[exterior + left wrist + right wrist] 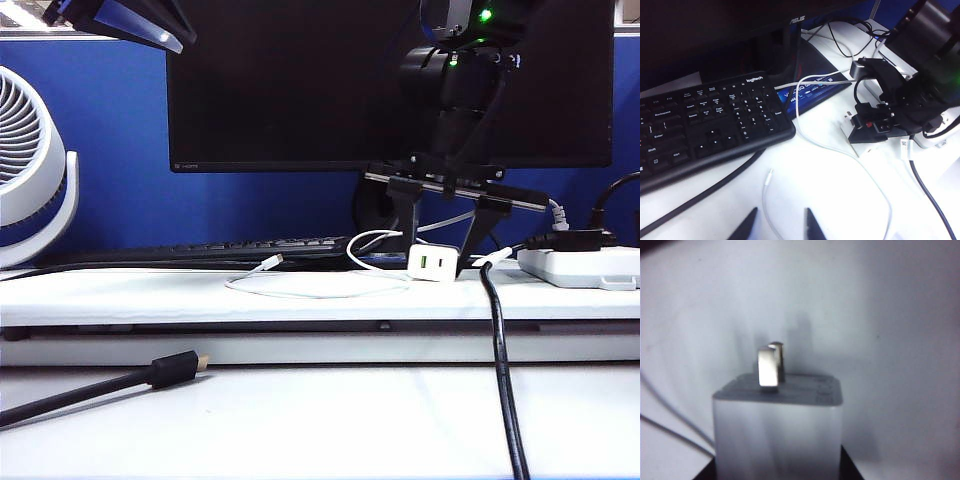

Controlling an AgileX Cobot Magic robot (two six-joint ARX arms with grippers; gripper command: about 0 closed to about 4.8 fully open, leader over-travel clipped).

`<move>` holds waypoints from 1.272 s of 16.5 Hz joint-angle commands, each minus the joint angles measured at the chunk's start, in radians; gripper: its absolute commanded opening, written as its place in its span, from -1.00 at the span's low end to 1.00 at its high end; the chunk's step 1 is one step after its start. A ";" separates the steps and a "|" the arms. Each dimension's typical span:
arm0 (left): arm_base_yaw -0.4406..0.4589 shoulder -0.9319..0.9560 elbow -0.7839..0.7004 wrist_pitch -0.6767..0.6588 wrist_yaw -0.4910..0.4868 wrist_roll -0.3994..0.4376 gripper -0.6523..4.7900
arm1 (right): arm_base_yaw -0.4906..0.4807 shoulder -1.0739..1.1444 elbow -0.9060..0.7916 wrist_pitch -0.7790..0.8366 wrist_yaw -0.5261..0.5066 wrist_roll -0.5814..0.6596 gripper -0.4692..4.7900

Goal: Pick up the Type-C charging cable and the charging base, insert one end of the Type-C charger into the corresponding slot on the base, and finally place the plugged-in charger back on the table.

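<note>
The right gripper (441, 255) straddles the boxy white charging base (433, 263) on the table (300, 300); whether its black fingers are clamped is unclear. The left gripper (779, 226) hangs parted above the limp white Type-C charging cable (315, 290), at nine o'clock from the base.

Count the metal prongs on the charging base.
2, side by side on the end face of the charging base, nearer prong overlapping the farther prong. Right end effector straddles it; left end effector hovers over the Type-C charging cable.
</note>
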 commanded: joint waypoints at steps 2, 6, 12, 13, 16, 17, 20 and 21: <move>0.000 -0.003 0.006 0.005 0.006 0.001 -0.31 | 0.000 -0.010 0.001 0.073 -0.183 0.005 -0.23; 0.000 -0.003 0.006 0.003 0.006 0.002 -0.31 | -0.002 -0.079 0.001 0.156 -0.325 0.005 -0.23; 0.000 -0.002 0.006 0.014 0.002 0.004 -0.32 | -0.092 -0.269 0.001 0.170 -0.388 -0.010 -0.23; 0.000 -0.001 0.006 0.019 0.001 0.004 -0.32 | -0.104 -0.296 0.001 0.201 -0.421 -0.037 -0.23; 0.000 0.001 0.006 0.055 -0.012 0.004 -0.32 | -0.113 -0.367 0.001 0.393 -0.497 -0.101 -0.23; 0.000 0.004 0.006 0.075 -0.026 0.003 -0.32 | -0.113 -0.381 0.001 0.463 -0.518 -0.115 -0.23; 0.000 0.042 0.006 0.128 -0.022 -0.010 -0.32 | -0.113 -0.401 0.001 0.635 -0.646 -0.136 -0.23; 0.000 0.051 0.006 0.156 -0.002 -0.073 -0.32 | -0.113 -0.402 0.001 0.653 -0.735 -0.157 -0.23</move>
